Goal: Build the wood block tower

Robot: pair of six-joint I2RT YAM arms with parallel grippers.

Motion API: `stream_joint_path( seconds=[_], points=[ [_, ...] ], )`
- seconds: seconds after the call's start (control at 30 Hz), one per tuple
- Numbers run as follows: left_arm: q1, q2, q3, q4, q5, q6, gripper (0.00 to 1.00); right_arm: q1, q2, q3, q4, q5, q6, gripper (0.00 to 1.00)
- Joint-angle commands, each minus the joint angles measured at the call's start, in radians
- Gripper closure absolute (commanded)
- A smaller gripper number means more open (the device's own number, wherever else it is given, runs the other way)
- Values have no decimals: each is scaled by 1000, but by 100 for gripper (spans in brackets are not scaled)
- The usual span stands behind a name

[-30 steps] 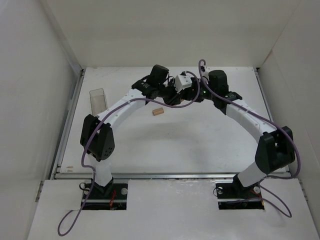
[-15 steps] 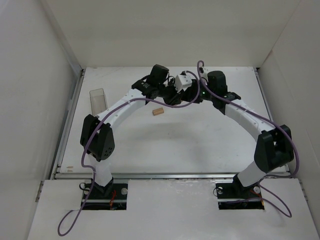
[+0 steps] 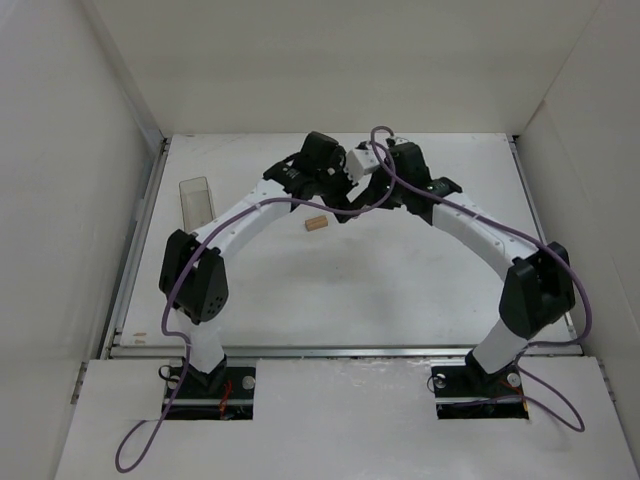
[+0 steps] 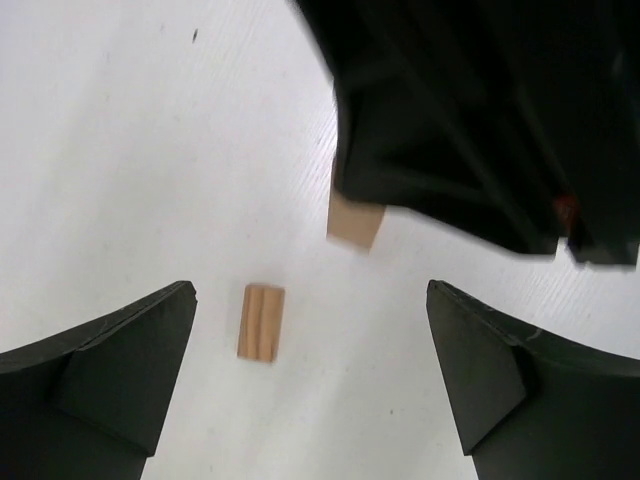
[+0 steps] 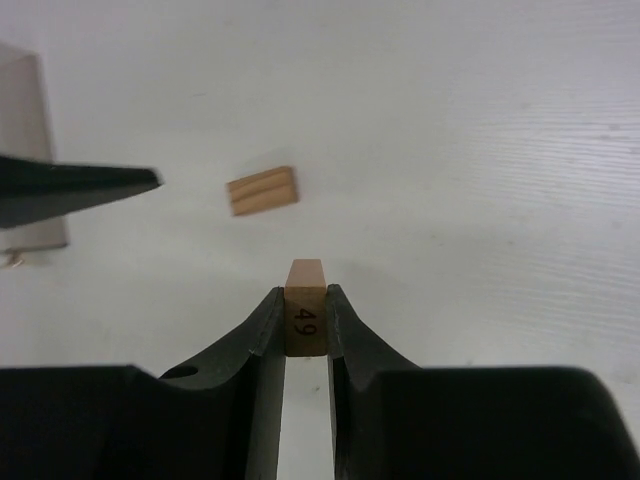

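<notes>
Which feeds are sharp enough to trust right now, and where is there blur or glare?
Left wrist: the lying block is crisp, but the right gripper is a dark blur hiding most of the held block. Right wrist: that block and its printed 49 read sharp. Top external: even light, no glare.

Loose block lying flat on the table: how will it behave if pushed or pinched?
The loose block lies on a broad flat face: likely slides when pushed, won't roll or tip. Looks like rigid wood, flat-sided like the numbered block the right gripper pinches squarely, so probably grips firmly. May skid on the smooth table.
</notes>
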Motion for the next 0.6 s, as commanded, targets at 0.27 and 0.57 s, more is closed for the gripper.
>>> stream_joint_path(
  seconds=[0.27, 0.57],
  points=[
    [121, -364, -341, 13, -261, -4, 0, 166, 172, 79, -157, 586, -19, 100],
    [131, -389, -350, -25, -435, -229, 4, 222, 220, 9, -47, 597, -39, 100]
  ],
)
